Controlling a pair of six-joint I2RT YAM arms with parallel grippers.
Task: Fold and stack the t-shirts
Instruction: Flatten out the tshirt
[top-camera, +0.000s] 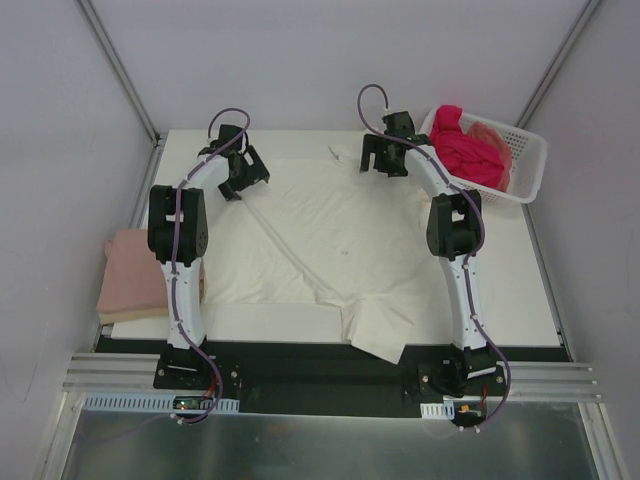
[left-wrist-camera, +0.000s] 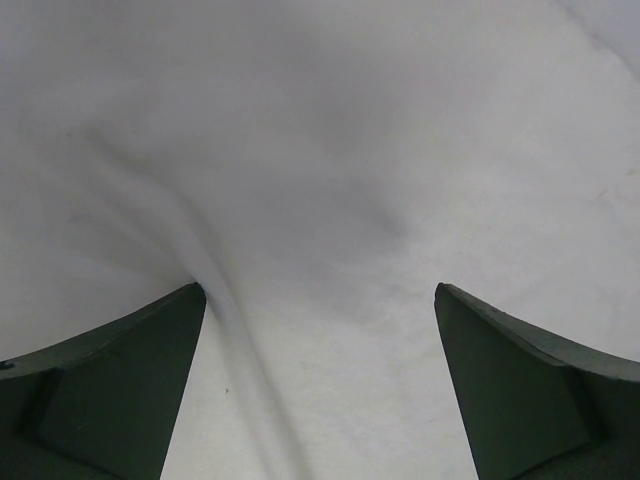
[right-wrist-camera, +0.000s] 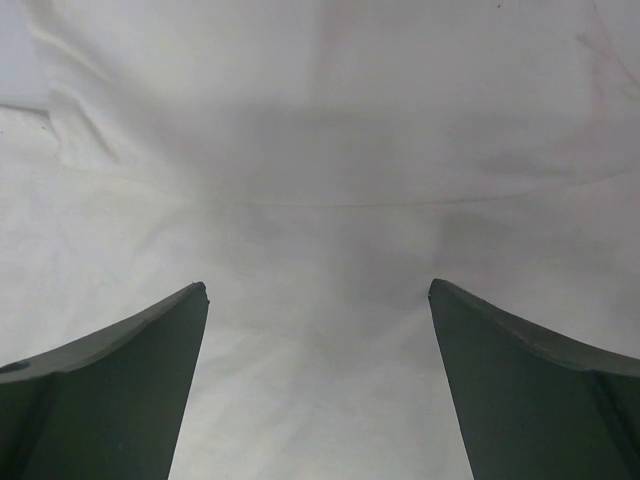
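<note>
1. Cream-white t-shirt (top-camera: 320, 235): spread flat across the middle of the desk (top-camera: 515, 285), creased. One flap of it, at the near edge, drapes over the desk's front. Which part of the shirt that flap is, I cannot tell.

2. My left end effector (top-camera: 245, 185): over the far left part of the cream-white t-shirt, fingers (left-wrist-camera: 120, 380) spread wide with nothing between them. In the left wrist view only pale cloth fills the gap. A soft ridge of cloth runs from beside the left finger to the bottom edge. Whether the tips touch the cloth is not clear.

3. My right end effector (top-camera: 385, 165): over the far right part of the same shirt, fingers (right-wrist-camera: 530, 390) likewise spread apart and holding nothing. A thin seam or edge line crosses the cloth ahead of them. Contact cannot be judged.

4. Dusty pink t-shirt (top-camera: 130, 275): folded rectangle at the desk's near left corner, its right side hidden behind my left arm.

5. Basket (top-camera: 532, 160): white lattice, far right corner of the desk. It holds a bright magenta t-shirt (top-camera: 465, 150), bunched, and a peach t-shirt (top-camera: 498, 135) mostly hidden behind it.
</note>
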